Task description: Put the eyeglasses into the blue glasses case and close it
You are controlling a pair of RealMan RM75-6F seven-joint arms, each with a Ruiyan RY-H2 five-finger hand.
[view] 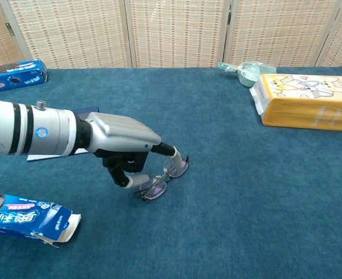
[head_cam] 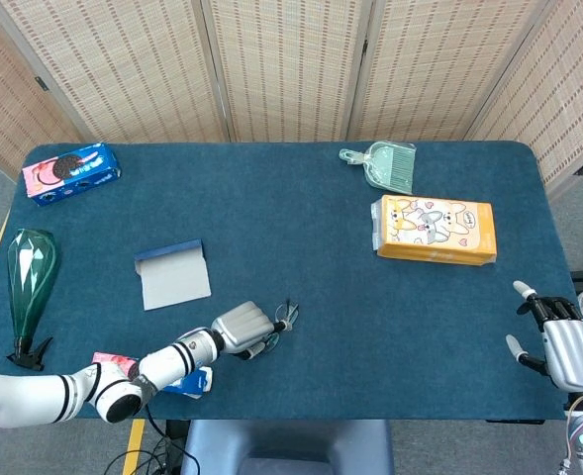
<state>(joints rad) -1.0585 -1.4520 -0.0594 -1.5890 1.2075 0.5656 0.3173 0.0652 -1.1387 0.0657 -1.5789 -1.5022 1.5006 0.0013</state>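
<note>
While the left hand [view: 127,145] reaches over the eyeglasses [view: 162,178] mid-table, fingers spread around the frame, firm grip unclear, right hand [head_cam: 571,351] open at the table's edge, blue glasses case [head_cam: 173,276] lying open behind.

Matt blue cloth table [head_cam: 301,228]; glossy silver left hand [view: 124,142].

Left robot hand [view: 127,142]: silver shell, black joints; white forearm w/ black bands.
</note>
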